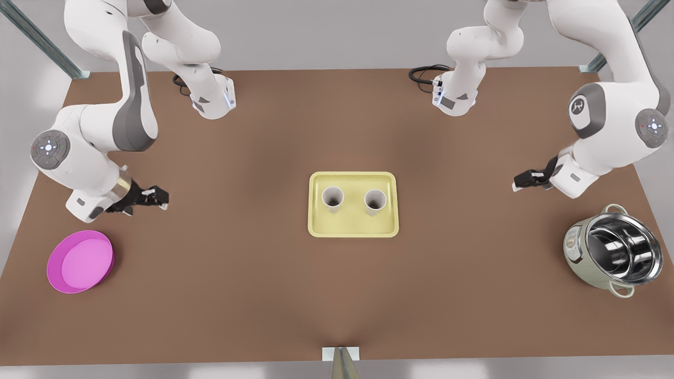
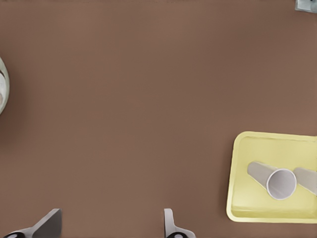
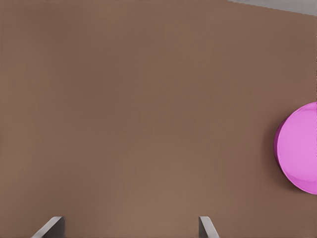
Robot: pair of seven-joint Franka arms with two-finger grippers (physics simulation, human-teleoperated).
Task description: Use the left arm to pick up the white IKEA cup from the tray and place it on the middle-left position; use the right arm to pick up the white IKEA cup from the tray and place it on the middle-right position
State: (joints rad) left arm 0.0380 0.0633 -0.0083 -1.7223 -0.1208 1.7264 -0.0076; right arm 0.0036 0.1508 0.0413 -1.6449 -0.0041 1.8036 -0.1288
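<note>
Jaws apart on both arms, nothing held, and both well away from the goods! The left jaws, fingers (image 2: 48, 224) spread wide, hover over bare tabletop (image 1: 253, 295) at the front view's right, near the steel pot (image 1: 613, 252). The right jaws, fingers (image 3: 51, 226) equally wide, hover at the front view's left, beside the pink bowl (image 1: 80, 261).

Both white cups, one (image 1: 333, 199) and the other (image 1: 375, 201), stand upright side by side on the yellow tray (image 1: 353, 230) at the centre, neither lifted yet.

Where's the danger? I'd say the cups stand close together: a wide-open finger coming down for one could clip its neighbour and tip it. Both arms converging on one small tray could also crowd each other. A light cup pinched off-centre might slip or drag the tray.
</note>
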